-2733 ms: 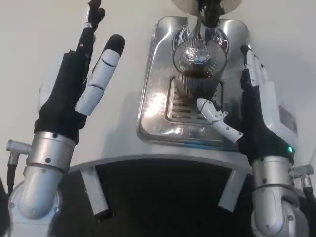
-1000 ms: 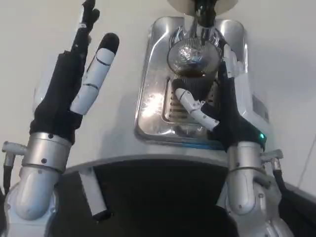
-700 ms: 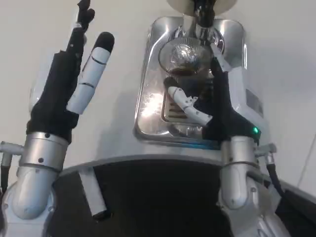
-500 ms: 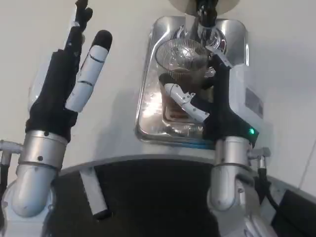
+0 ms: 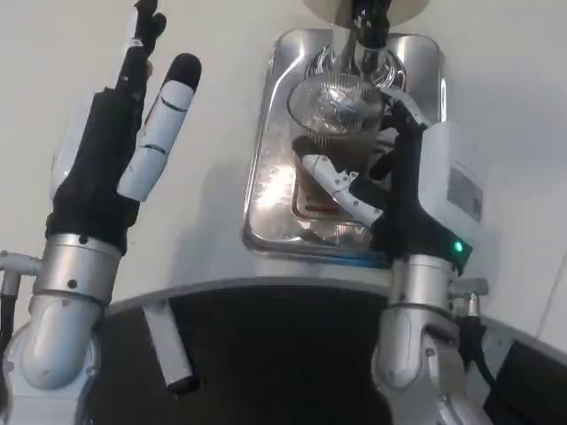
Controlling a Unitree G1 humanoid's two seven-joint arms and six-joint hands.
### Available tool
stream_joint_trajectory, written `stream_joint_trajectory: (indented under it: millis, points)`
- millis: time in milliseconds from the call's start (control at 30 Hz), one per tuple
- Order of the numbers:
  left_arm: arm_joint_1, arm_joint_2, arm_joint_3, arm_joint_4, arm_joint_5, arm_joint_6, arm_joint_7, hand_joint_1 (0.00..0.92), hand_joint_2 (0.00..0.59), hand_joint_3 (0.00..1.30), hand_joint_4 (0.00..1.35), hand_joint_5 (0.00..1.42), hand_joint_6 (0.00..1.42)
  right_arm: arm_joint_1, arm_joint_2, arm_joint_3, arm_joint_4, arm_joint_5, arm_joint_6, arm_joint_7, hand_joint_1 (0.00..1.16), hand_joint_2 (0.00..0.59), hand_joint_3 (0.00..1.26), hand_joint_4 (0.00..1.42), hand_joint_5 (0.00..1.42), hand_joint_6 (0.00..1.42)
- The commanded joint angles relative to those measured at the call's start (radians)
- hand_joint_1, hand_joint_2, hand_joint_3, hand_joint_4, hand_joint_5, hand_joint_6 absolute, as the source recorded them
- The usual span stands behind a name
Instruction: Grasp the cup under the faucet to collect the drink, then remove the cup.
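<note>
A ribbed glass cup (image 5: 330, 122) with dark drink in it stands on the silver drip tray (image 5: 267, 181), just under the faucet (image 5: 368, 31). My right hand (image 5: 409, 197) wraps the cup: its thumb (image 5: 341, 184) lies across the cup's near side and its fingers (image 5: 403, 111) reach round the right side. The cup's lower right part is hidden behind the hand. My left hand (image 5: 120, 155) is raised over the table to the left of the tray, with its fingers spread and nothing in it.
The tray's slotted grate (image 5: 310, 202) lies under the cup. White tabletop (image 5: 208, 106) runs between my left hand and the tray. The table's curved front edge (image 5: 266, 288) is close below both wrists.
My right hand has come in from the right side of the tray and closed round the cup. The cup has shifted slightly on the grate. My left hand has stayed raised.
</note>
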Motion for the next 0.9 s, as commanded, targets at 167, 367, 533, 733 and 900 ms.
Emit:
stream_joint_trajectory:
  millis: [167, 367, 533, 733, 900]
  points:
    - [0.039, 0.002, 0.008, -0.034, -0.006, -0.008, 0.009, 0.0, 0.223, 0.0, 0.0, 0.0, 0.0, 0.026, -0.002, 0.014, -0.094, -0.021, 0.001, 0.007, 1.16, 0.306, 0.76, 0.78, 0.86, 1.24]
    - [0.038, -0.001, 0.002, -0.035, -0.007, -0.005, 0.006, 0.0, 0.223, 0.0, 0.0, 0.0, 0.0, 0.062, -0.001, 0.023, -0.139, -0.027, 0.009, 0.011, 1.16, 0.305, 0.76, 0.79, 0.86, 1.24]
    - [0.053, -0.007, -0.004, -0.055, -0.003, 0.001, 0.008, 0.0, 0.223, 0.0, 0.0, 0.0, 0.0, 0.078, -0.001, 0.033, -0.161, -0.031, 0.013, 0.017, 1.16, 0.305, 0.77, 0.8, 0.87, 1.24]
    - [0.063, -0.012, -0.004, -0.069, 0.001, 0.006, 0.012, 0.0, 0.223, 0.0, 0.0, 0.0, 0.0, 0.089, 0.003, 0.036, -0.175, -0.039, 0.018, 0.03, 1.16, 0.305, 0.77, 0.8, 0.87, 1.24]
    - [0.067, -0.016, -0.005, -0.07, 0.003, 0.009, 0.013, 0.0, 0.223, 0.0, 0.0, 0.0, 0.0, 0.087, 0.001, 0.032, -0.183, -0.043, 0.021, 0.041, 1.16, 0.305, 0.77, 0.8, 0.87, 1.24]
